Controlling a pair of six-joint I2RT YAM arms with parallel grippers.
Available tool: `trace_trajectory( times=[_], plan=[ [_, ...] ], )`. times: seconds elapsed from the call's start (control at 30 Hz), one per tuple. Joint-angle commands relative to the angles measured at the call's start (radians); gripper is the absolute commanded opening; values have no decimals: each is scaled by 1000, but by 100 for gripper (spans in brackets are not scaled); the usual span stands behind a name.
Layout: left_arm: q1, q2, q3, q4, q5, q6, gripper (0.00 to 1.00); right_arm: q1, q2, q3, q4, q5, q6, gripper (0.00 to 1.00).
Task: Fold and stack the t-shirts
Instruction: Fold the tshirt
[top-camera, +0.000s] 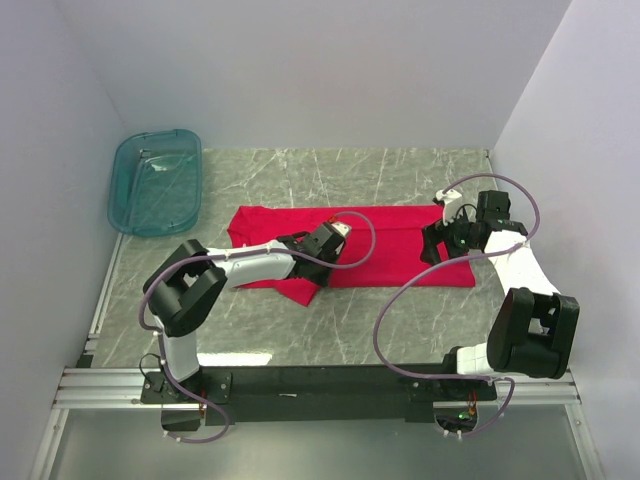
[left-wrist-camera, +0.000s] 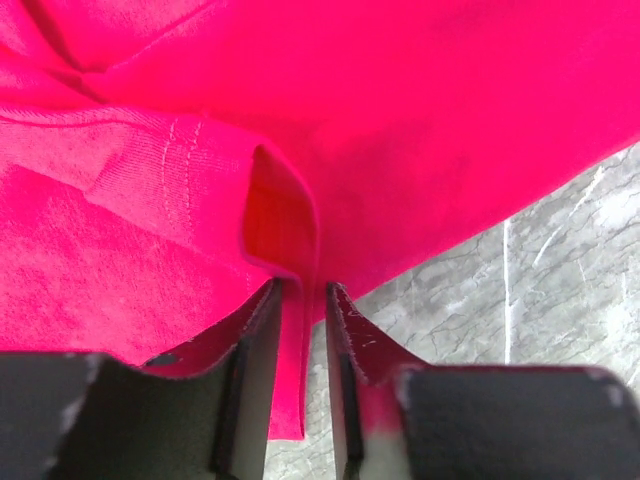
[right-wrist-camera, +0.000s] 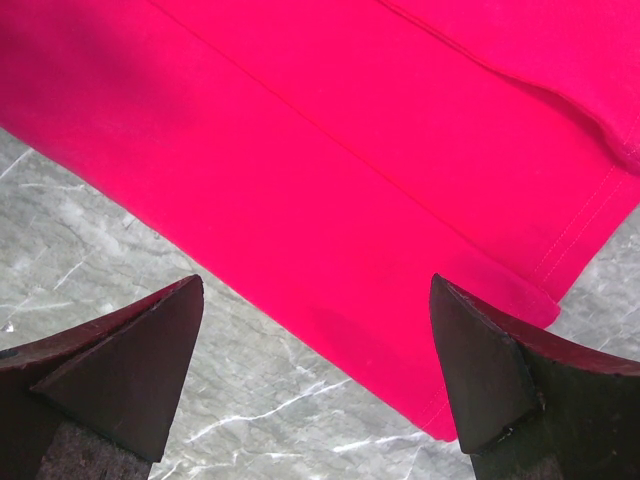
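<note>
1. Top external view: the soft red t-shirt (top-camera: 400, 240) lies flat, long and wide, on the grey stone-look table (top-camera: 300, 330).
2. Left gripper (left-wrist-camera: 300, 290): a cloth fold sits between its narrow fingers; I cannot tell if they squeeze it.
3. Right gripper (right-wrist-camera: 315, 282): its fingers are wide apart over the stitched hem.
4. A see-through teal tub (top-camera: 155, 182) sits far left.

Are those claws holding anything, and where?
The left gripper straddles an edge fold of the bright red cotton t-shirt; firm grip cannot be told. The right gripper holds nothing.

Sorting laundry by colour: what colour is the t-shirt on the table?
Plain bright red t-shirt; clearest in the top external view.
</note>
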Motion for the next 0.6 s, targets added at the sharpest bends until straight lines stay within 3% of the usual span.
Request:
trace_trajectory(
  times=[0.0, 0.23, 0.4, 0.57],
  plan=[
    [-11, 6, 42, -14, -31, 9, 29, -11, -34, -4, 9, -25, -8, 100],
    [-12, 1, 44, -19, -37, 21, 22, -14, -34, -6, 7, -30, -9, 100],
    [-14, 1, 45, -5, 4, 39, 31, -17, -34, -4, 6, -30, -9, 100],
    [-17, 31, 68, -17, 20, 51, 33, -20, -37, -6, 6, -32, -9, 100]
  ],
)
